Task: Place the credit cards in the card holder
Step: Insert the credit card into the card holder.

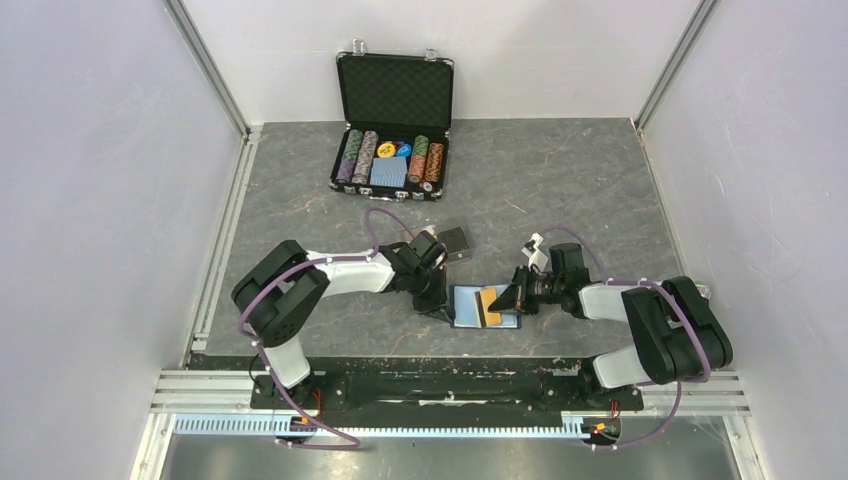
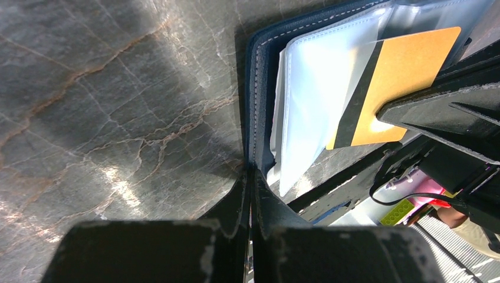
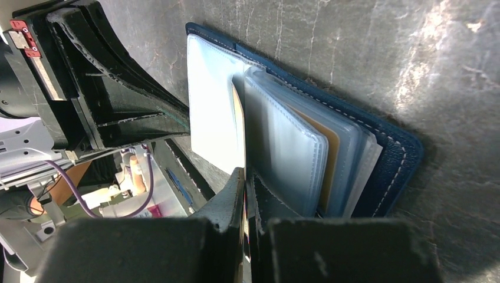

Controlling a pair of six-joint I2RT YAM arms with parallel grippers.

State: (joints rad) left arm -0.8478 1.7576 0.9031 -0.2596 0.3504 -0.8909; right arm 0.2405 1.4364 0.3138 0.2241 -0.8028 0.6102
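At centre, left tool pinching one card holder, right tool gripping one card

You see the navy card holder open flat on the table, clear sleeves fanned up. Gold-orange card, black stripe showing, sits partway among the sleeves. Second gold card sits pocketed.

You are looking into a lab robot cell: white panel walls are boxing in a grey stone-patterned table, aluminium rails are running up the corners, and a left arm and right arm are reaching out from a black bar bolted along the near edge.
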